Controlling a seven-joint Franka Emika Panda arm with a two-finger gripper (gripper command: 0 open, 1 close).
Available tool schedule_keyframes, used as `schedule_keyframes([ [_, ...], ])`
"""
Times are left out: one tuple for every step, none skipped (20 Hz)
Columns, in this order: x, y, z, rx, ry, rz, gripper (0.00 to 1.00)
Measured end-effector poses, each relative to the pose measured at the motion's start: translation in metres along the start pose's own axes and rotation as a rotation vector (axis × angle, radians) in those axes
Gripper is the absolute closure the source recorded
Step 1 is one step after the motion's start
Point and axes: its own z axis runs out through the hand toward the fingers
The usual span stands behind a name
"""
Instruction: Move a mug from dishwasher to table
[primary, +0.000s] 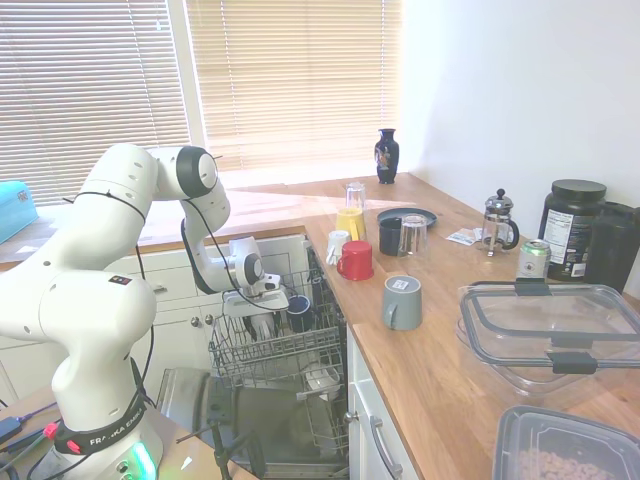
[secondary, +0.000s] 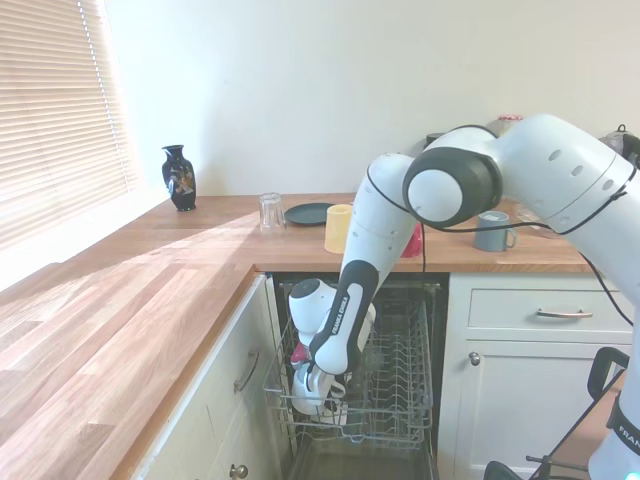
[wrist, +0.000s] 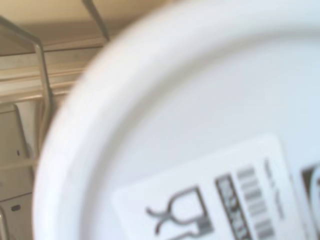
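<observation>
White mug (wrist: 210, 125) one, in dishwasher (primary: 275, 350) rack, under tool (secondary: 322, 385).

You have strong daylight through the slatted blinds (primary: 290, 80), washing out the countertop (primary: 270, 205) beneath them with glare, a dim shadowed dishwasher (secondary: 400, 400) interior, mild wide-angle bending at both exterior edges, and a wrist view filled by a soft, out-of-focus white mug base (wrist: 200, 125).

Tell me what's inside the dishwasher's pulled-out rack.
In the wire rack, the gripper is down at an upturned white mug; its labelled base fills the wrist view. A dark navy mug sits nearby. The arm hides anything else.
</observation>
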Motion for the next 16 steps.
schedule_keyframes([
  [-0.0004, -0.0008, -0.0002, 0.000, 0.001, -0.002, 1.00],
  [-0.0012, -0.0022, -0.0005, 0.001, 0.001, -0.005, 1.00],
  [-0.0020, -0.0034, -0.0007, 0.001, 0.001, -0.007, 1.00],
  [-0.0028, -0.0044, -0.0008, 0.001, 0.002, -0.009, 1.00],
  [-0.0036, -0.0052, -0.0009, 0.001, 0.002, -0.011, 1.00],
  [-0.0040, -0.0057, -0.0009, 0.001, 0.002, -0.012, 1.00],
  [-0.0043, -0.0061, -0.0009, 0.001, 0.001, -0.012, 1.00],
  [-0.0044, -0.0063, -0.0010, 0.002, 0.001, -0.011, 1.00],
  [-0.0043, -0.0062, -0.0010, 0.003, 0.000, -0.008, 1.00],
  [-0.0042, -0.0061, -0.0010, 0.004, -0.001, -0.004, 1.00],
  [-0.0042, -0.0059, -0.0009, 0.004, -0.002, -0.002, 1.00],
  [-0.0042, -0.0060, -0.0009, 0.005, -0.002, 0.000, 1.00],
  [-0.0043, -0.0063, -0.0011, 0.006, -0.002, 0.001, 1.00],
  [-0.0043, -0.0068, -0.0013, 0.007, -0.002, 0.002, 1.00],
  [-0.0046, -0.0075, -0.0016, 0.008, -0.003, 0.004, 1.00],
  [-0.0048, -0.0078, -0.0016, 0.009, -0.005, 0.008, 1.00],
])
